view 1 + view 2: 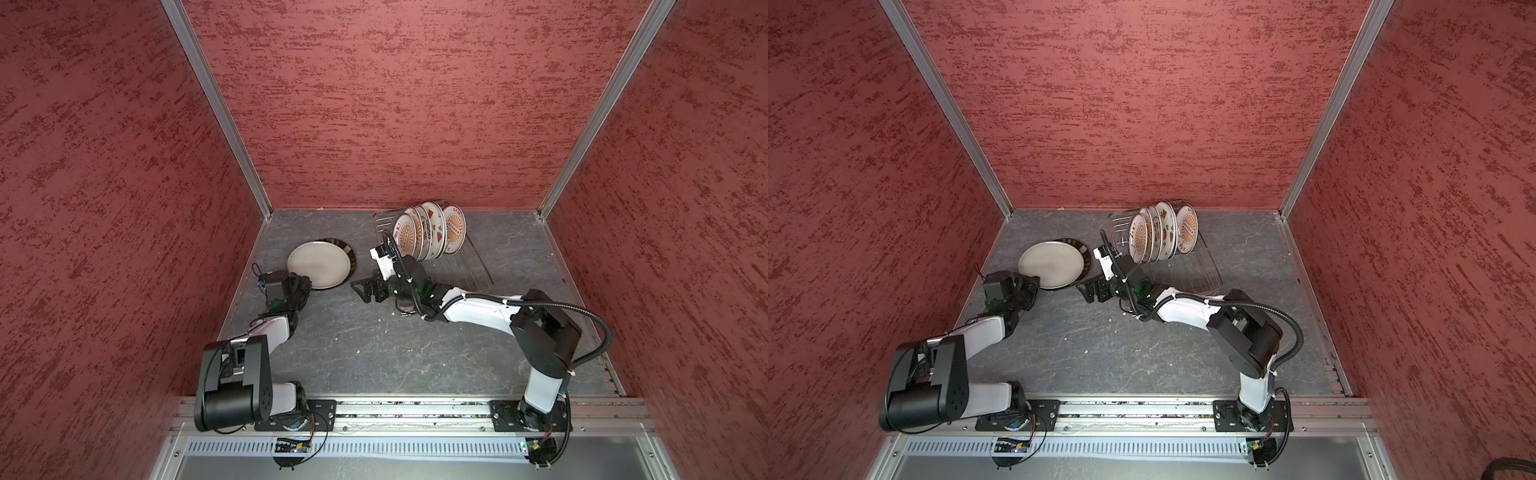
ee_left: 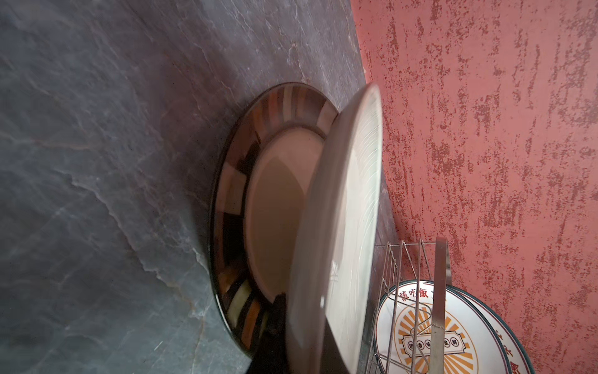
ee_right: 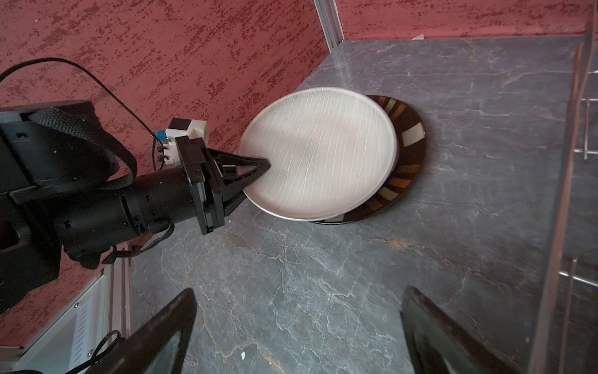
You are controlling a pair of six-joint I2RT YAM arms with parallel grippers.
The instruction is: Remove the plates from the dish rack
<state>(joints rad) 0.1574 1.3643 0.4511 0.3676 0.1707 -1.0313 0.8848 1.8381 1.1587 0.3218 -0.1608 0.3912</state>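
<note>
The white plate (image 3: 318, 152) was clamped at its rim by the left gripper (image 3: 259, 171), tilted over the striped plate (image 3: 411, 136) on the bench (image 1: 374, 353). It would best be lowered flat and centred before release. The right gripper (image 1: 361, 292) was spread wide, empty, near the dish rack (image 1: 473, 270).

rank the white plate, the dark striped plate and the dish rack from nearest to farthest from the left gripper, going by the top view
1. white plate: nearest, its rim clamped in the left gripper.
2. dark striped plate: beneath the white plate, showing on its far right side.
3. dish rack: farthest, off to the right toward the back wall.
</note>
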